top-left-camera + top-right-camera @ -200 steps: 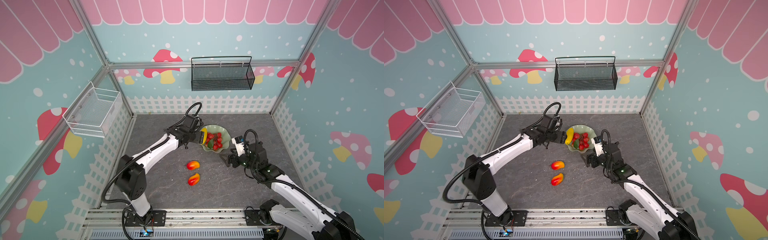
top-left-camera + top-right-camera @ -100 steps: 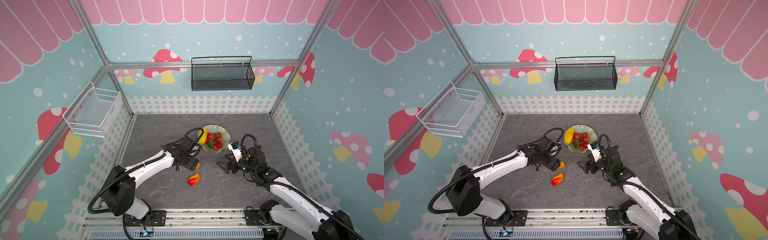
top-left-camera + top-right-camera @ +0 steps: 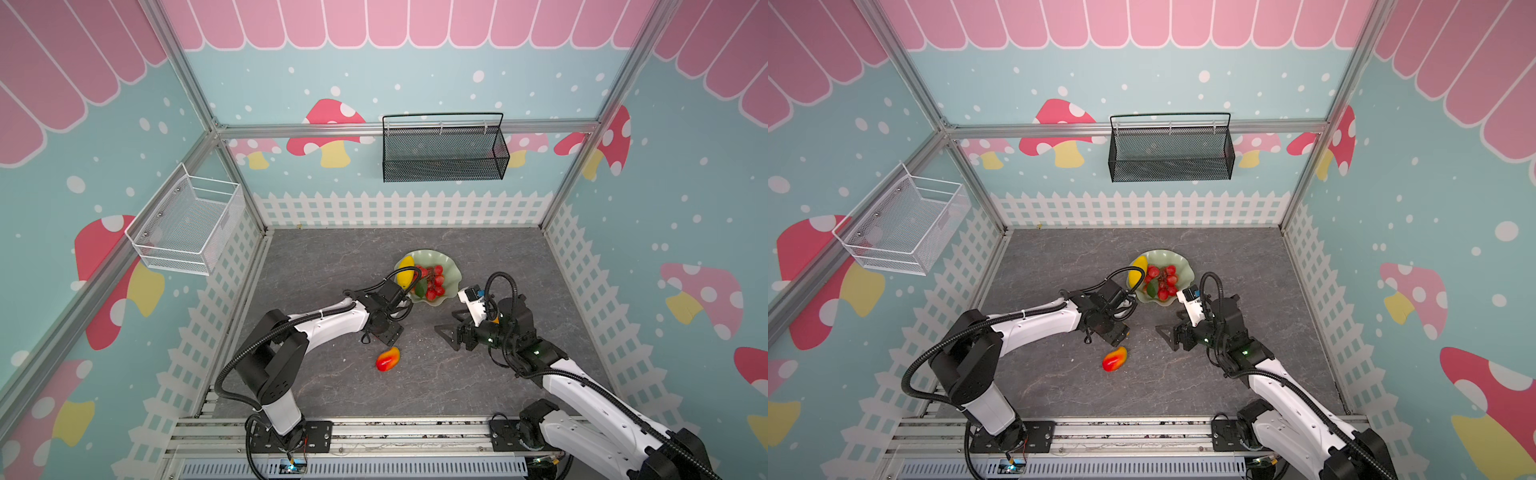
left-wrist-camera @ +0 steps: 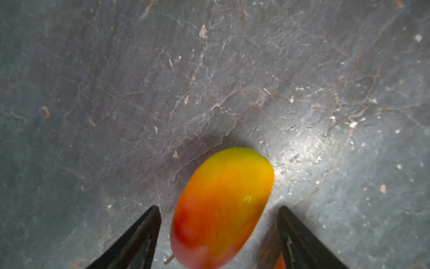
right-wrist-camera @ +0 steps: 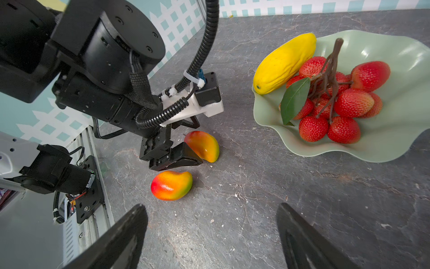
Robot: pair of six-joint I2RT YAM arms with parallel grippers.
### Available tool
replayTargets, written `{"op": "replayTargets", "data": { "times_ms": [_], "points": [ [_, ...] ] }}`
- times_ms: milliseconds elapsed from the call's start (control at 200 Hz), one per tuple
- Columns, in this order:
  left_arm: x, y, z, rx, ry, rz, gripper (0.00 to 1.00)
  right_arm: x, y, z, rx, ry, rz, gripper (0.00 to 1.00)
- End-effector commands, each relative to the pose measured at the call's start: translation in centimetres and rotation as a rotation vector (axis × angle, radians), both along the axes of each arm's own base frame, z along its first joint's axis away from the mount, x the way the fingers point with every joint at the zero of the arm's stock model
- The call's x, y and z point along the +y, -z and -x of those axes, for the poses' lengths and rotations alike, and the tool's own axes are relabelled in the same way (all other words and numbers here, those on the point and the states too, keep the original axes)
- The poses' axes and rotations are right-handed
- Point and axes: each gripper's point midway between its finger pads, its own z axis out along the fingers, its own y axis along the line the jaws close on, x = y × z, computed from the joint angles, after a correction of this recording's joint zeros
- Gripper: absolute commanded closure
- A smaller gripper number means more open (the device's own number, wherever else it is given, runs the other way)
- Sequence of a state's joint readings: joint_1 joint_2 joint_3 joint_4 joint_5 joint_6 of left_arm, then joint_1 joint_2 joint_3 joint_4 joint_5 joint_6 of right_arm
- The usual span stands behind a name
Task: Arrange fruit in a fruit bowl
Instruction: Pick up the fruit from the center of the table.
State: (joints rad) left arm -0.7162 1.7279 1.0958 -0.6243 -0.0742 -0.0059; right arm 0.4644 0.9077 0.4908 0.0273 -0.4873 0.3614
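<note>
The left gripper (image 4: 219, 207) straddles a mango (image 4: 225, 186), jaws parted with gaps on both sides, likely to pinch its narrow width; a second mango (image 5: 171, 185) lies just outside one finger. The right gripper (image 5: 211, 206) hangs wide and empty, with the fruit bowl (image 5: 395, 149) just ahead.

Glossy green bowl (image 5: 400, 121), bumpy red berries (image 5: 344, 104), matt stone-look tabletop (image 5: 302, 198)

Pale green glossy bowl (image 5: 395, 144); plain yellow fruit (image 5: 283, 62); bumpy red berries (image 5: 353, 102) with a green leaf (image 5: 294, 100). Both mangoes (image 5: 172, 185) (image 5: 206, 145) shade red through orange to yellow. Grey desk (image 5: 302, 198), pale veins.
</note>
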Motion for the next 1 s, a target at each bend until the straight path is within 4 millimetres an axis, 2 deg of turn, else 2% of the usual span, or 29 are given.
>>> {"op": "replayTargets", "data": {
  "times_ms": [0, 155, 260, 470, 601, 756, 891, 996],
  "points": [
    [-0.3, 0.1, -1.2, -0.047, 0.018, -0.023, 0.24, -0.1, 0.0, -0.2, 0.001, 0.013, -0.003, 0.10],
    [0.0, 0.9, -1.5, -0.053, 0.010, -0.048, 0.32, -0.2, 0.2, -0.3, 0.010, 0.021, -0.001, 0.10],
    [0.4, 0.8, -2.0, -0.088, -0.004, -0.064, 0.40, -0.5, 0.3, -0.5, 0.017, 0.048, 0.007, 0.10],
    [1.1, -1.2, -3.3, -0.190, -0.044, -0.053, 0.50, -2.4, 1.1, -1.7, 0.045, 0.178, 0.041, 0.10],
    [1.1, -3.5, -4.0, -0.250, -0.062, -0.022, 0.53, -3.5, 0.6, -2.4, 0.037, 0.237, 0.039, 0.10],
    [-1.0, -7.6, -4.3, -0.291, -0.035, 0.102, 0.54, -5.0, 0.3, -2.8, 0.034, 0.299, 0.032, 0.10],
    [-5.4, -11.3, -4.4, -0.311, 0.061, 0.255, 0.54, -6.1, 0.8, -2.9, 0.060, 0.327, 0.013, 0.10],
    [-9.1, -12.9, -5.3, -0.328, 0.143, 0.313, 0.54, -6.1, 1.0, -2.6, 0.071, 0.310, -0.002, 0.10]
  ]
}}
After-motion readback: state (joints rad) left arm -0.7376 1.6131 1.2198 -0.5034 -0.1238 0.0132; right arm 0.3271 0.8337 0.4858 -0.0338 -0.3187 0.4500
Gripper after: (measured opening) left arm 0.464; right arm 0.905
